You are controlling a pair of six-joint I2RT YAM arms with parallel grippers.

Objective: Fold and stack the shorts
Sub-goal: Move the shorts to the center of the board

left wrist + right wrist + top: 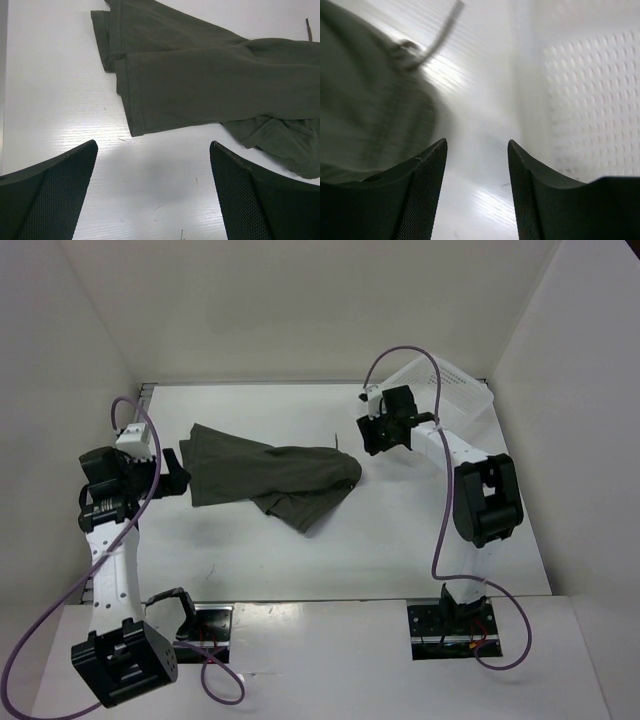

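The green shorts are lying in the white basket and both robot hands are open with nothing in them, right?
Not quite. The shorts lie on the table, outside the white basket, as the top external view shows. The left gripper and right gripper are indeed open and empty.

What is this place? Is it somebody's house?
Probably a robot test booth, not a house: plain white walls box in a white table, robot left arm and right arm bolted at its edge.
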